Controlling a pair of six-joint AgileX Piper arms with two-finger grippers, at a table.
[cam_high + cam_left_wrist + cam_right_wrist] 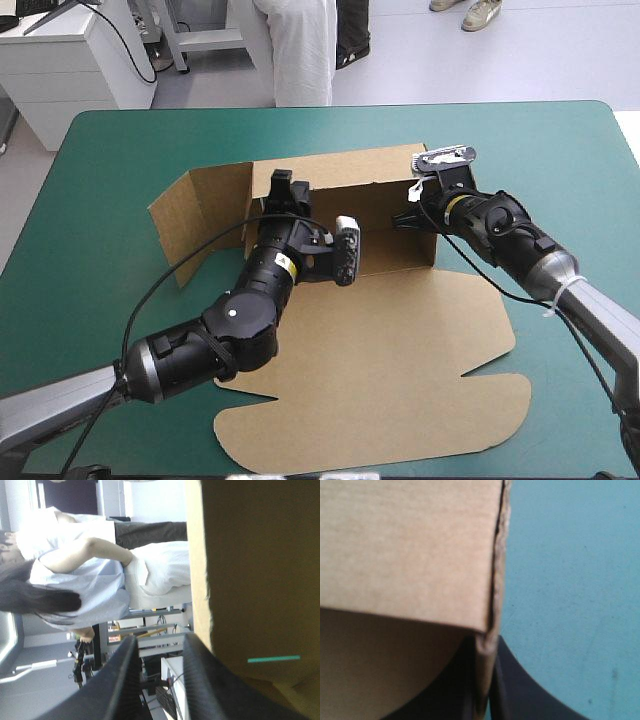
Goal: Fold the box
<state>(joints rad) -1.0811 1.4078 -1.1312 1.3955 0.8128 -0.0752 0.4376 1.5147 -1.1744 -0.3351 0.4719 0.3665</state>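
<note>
Brown board of the box (400, 340) lay flat nearest the robot, its wide lobed panel reaching close to the near edge of the teal-green cover (100, 160). Beyond that panel, about the middle of the table, the walls stood raised: a long wall ran across, and a side flap at its left end stood angled outward. The left gripper (280, 185) reached over the left part of the raised wall. In its wrist view the black fingers (125, 680) stood a narrow way apart with nothing between them, and the board rose just beside the outer face of one finger. The right gripper (410, 212) was at the right end of the long wall, at the corner. Its wrist view showed the two fingers all but closed, pinching the upright edge of the board between them, with bare cover beside that edge. Farther off, the box's far wall stood short of the table's far edge.
</note>
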